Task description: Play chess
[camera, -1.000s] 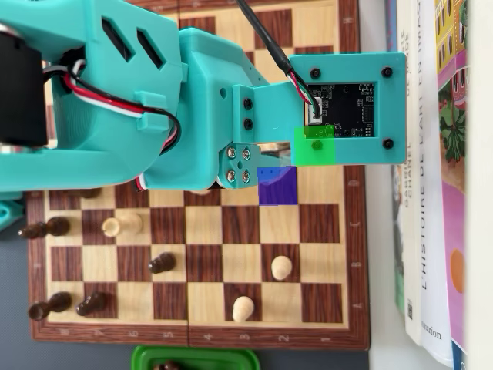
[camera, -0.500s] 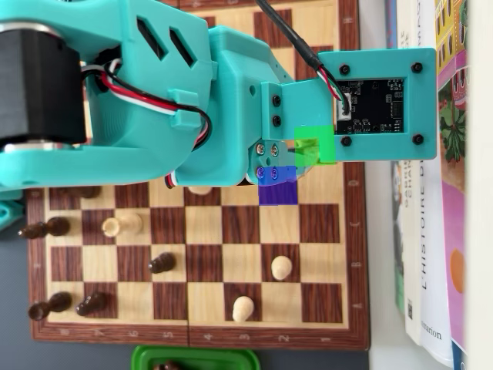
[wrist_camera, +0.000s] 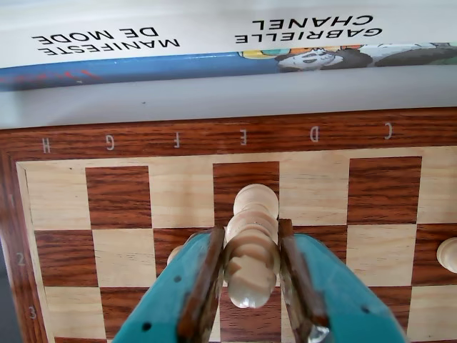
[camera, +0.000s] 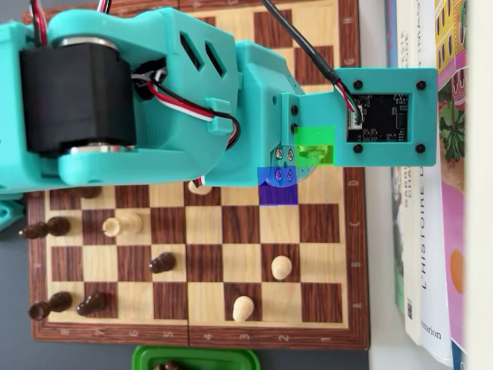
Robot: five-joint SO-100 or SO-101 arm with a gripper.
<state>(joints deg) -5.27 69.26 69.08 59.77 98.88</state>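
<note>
In the wrist view my teal gripper [wrist_camera: 251, 236] is shut on a tall light wooden chess piece [wrist_camera: 255, 204]. The brown-padded fingers [wrist_camera: 207, 275] press its sides. Its head points toward the camera and its base toward the board's lettered edge. It hangs over the chessboard [wrist_camera: 118, 196] near the dark square in column E. Whether its base touches the board I cannot tell. In the overhead view the arm [camera: 154, 100] covers the upper board [camera: 204, 266], and the gripper is hidden under the wrist camera mount [camera: 385, 116], beside a green-tinted square [camera: 316, 145] and a blue-tinted one [camera: 277, 189].
Two light pawns [camera: 282, 267] [camera: 243, 308], a light rook [camera: 123, 225] and several dark pieces [camera: 162, 264] [camera: 45, 228] [camera: 50, 305] stand on the lower board. Books [camera: 431, 193] lie along the right edge. A green container [camera: 194, 358] sits below the board.
In the overhead view the arm has swung right and slightly down, and the wrist mount now sits further over the board's right border.
</note>
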